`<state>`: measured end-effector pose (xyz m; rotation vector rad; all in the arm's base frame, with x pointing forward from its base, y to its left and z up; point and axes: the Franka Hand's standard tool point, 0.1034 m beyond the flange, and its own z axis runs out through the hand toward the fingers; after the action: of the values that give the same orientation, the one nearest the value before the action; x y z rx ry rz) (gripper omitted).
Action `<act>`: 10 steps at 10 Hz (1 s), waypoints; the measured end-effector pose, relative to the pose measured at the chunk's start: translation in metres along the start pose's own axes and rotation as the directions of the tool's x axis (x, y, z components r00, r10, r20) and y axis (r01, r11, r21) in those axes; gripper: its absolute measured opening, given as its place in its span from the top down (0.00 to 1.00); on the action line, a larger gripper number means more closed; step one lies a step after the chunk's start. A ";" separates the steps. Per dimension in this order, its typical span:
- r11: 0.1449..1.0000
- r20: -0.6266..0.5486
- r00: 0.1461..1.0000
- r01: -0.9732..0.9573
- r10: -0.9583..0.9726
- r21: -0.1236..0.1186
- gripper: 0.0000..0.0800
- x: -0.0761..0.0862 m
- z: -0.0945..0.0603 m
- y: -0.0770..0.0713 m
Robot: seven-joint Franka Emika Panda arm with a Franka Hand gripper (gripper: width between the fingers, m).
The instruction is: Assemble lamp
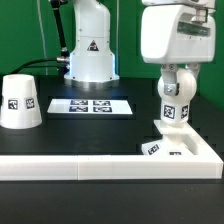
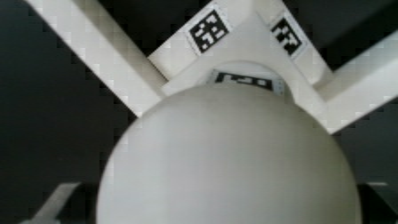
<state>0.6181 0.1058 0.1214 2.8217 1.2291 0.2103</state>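
Gripper (image 1: 173, 84) hung over the worktop's (image 1: 90, 132) near corner on the exterior view's right. Its fingers were set wide apart around the upper part of the bulb (image 1: 175, 112), holding it upright with the tag facing the camera. The bulb sat directly below the claw, between the fingers. The base (image 1: 168, 150) lay flat right under the bulb, tucked into the inside corner of the long white wall (image 1: 110, 163) that ran along the worktop's near edge and turned up its edge on the exterior view's right. Couldn't tell whether the bulb's foot touched the base or stopped just above it. In the wrist view the bulb (image 2: 222, 160) filled most of the frame as a big pale oval. The tagged base (image 2: 240, 52) showed beyond it, wedged between the two arms of the wall (image 2: 98, 50). The fingers were barely visible in that view, so the grip was judged from the exterior view. The shade (image 1: 20, 102) stood wide end down, tag outward, by the worktop's edge on the exterior view's left, well apart from the claw. The marker board (image 1: 91, 105) lay flat toward the far edge, mid-worktop, in front of the arm's pedestal (image 1: 88, 55).
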 end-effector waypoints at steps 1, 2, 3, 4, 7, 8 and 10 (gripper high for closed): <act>0.994 -0.003 0.994 -0.109 0.109 -0.002 0.28 0.000 -0.001 0.001; 0.977 -0.008 0.977 -0.211 0.211 -0.005 0.28 0.000 -0.001 0.003; 0.951 -0.016 0.951 -0.310 0.310 -0.009 0.28 0.001 -0.001 0.005; 0.913 -0.018 0.913 -0.407 0.407 -0.011 0.28 0.001 -0.002 0.007; 0.836 -0.027 0.836 -0.549 0.548 -0.012 0.28 -0.001 -0.003 0.012; 0.790 -0.029 0.790 -0.613 0.612 -0.013 0.28 -0.002 -0.003 0.015; 0.695 -0.032 0.695 -0.719 0.719 -0.013 0.28 -0.005 -0.004 0.018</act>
<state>0.6273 0.0896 0.1268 3.1173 0.0280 0.2803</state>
